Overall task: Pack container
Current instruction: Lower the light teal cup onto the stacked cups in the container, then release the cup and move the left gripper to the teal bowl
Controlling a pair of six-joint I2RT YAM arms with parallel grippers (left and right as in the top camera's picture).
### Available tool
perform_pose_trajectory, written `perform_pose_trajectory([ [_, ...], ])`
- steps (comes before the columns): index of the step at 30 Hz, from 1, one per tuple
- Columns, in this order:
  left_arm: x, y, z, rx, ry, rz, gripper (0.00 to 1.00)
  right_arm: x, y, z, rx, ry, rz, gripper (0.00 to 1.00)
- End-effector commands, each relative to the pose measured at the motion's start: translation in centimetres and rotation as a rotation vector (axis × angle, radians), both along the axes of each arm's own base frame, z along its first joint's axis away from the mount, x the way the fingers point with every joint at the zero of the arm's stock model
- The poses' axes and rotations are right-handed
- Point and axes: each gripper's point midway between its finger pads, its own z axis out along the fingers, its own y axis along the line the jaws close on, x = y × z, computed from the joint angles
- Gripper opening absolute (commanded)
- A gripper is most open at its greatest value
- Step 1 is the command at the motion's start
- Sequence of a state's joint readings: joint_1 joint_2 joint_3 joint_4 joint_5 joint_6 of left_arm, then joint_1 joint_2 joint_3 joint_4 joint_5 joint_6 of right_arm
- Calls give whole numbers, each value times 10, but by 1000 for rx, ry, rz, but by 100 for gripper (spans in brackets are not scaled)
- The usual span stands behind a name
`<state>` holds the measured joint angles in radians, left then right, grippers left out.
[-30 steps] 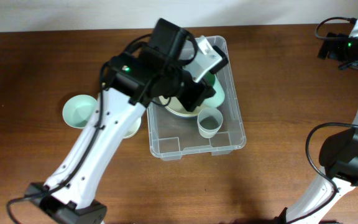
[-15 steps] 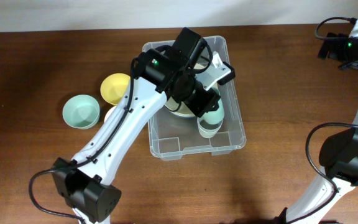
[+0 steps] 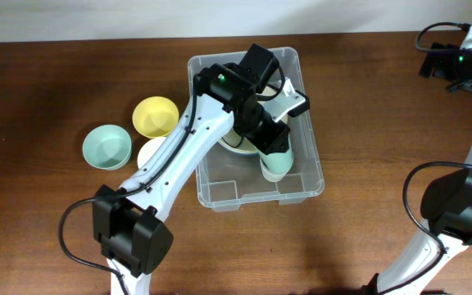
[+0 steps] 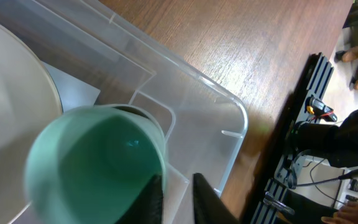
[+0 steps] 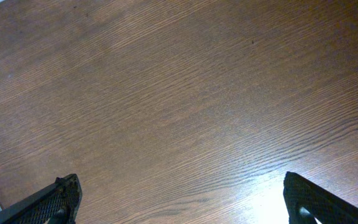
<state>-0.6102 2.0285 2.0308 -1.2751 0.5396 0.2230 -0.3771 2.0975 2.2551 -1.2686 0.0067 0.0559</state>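
Dark brown wooden table [image 3: 367,164], seen from overhead. From the near edge the left arm [image 3: 179,168] reaches into the container [image 3: 220,190], a clear plastic bin lying midway between the table's left and right edges, its far end close to the far edge. The arm hides much of the bin's inside. The wrist view shows the left pincer [image 4: 178,200] inside the bin, fingers a narrow gap apart at the rim of a mint-green cup [image 3: 275,166]. Whether they pinch that rim cannot be told. Beyond the cup a white bowl [image 3: 229,144] is half hidden. Left of the bin sit a mint bowl [image 3: 106,147], a pale bowl [image 3: 146,152] mostly covered by the arm, and a yellow bowl [image 3: 155,115]. Toward the far right corner the right pincer [image 5: 182,196] gapes wide over bare wood, well apart from the bin.
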Motion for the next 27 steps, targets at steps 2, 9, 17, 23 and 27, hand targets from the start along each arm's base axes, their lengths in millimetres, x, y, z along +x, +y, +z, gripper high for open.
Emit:
perform_pose_trajectory([
  [2, 0, -4, -1, -11, -5, -15, 36, 0, 0, 12, -5, -29, -7, 99],
  [9, 28, -6, 11, -70, -67, 52, 46, 0, 0, 12, -6, -29, -7, 99],
  [17, 96, 74, 39, 42, -125, 457, 47, 0, 0, 12, -5, -29, -7, 99],
  [23, 121, 188, 47, 260, -159, 846, 55, 0, 0, 12, -5, -29, -7, 99],
  [27, 108, 265, 38, 450, -101, 1054, 58, 0, 0, 12, -5, -29, -7, 99],
])
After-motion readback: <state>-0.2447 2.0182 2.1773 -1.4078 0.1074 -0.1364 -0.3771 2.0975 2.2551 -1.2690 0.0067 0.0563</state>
